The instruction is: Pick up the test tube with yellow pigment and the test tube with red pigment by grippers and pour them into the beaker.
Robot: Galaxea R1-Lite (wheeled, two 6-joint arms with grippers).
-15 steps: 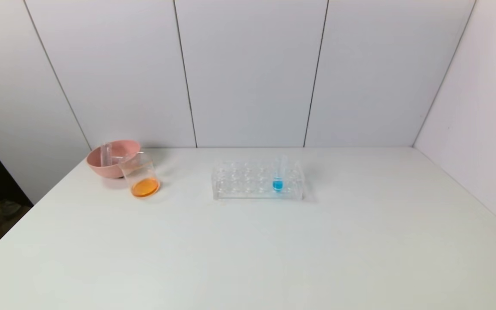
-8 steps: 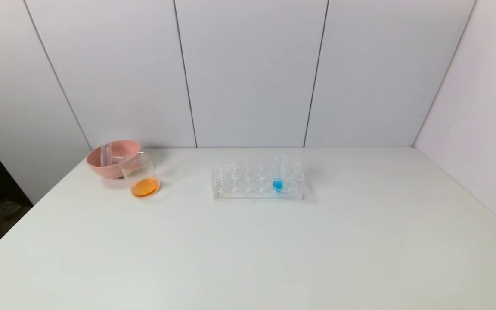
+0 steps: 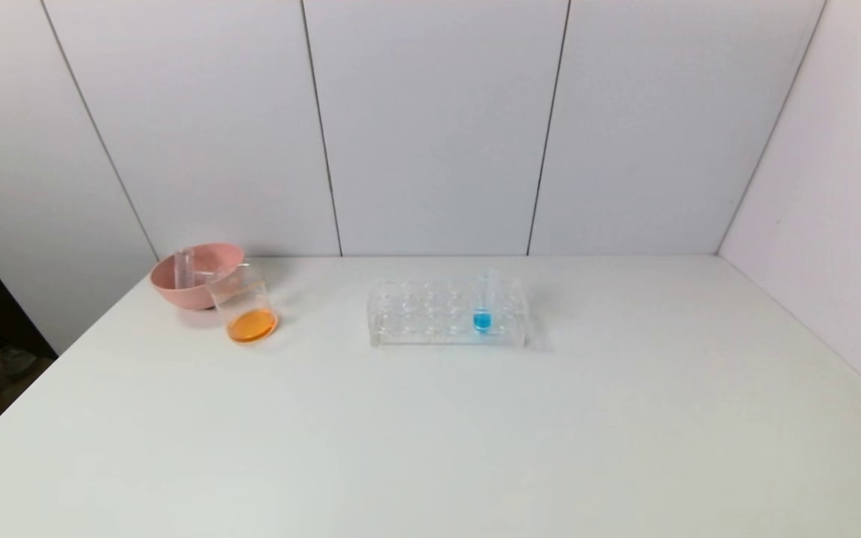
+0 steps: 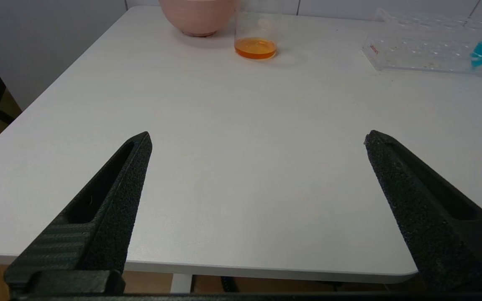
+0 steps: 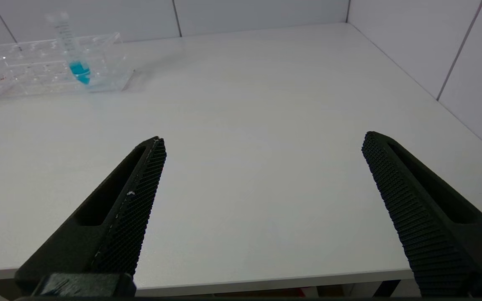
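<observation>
The beaker (image 3: 244,306) stands at the back left of the table with orange liquid in its bottom; it also shows in the left wrist view (image 4: 257,31). No tube holding yellow or red-orange liquid is in view. Clear empty tubes (image 3: 185,269) stand in the pink bowl (image 3: 180,288). My left gripper (image 4: 257,140) is open and empty at the table's front edge, left side. My right gripper (image 5: 264,140) is open and empty at the front edge, right side. Neither gripper shows in the head view.
A clear many-holed tube rack (image 3: 445,314) sits mid-table and holds one tube with blue liquid (image 3: 483,302), also seen in the right wrist view (image 5: 75,54). White walls close the back and right side. The table's left edge drops off beside the bowl.
</observation>
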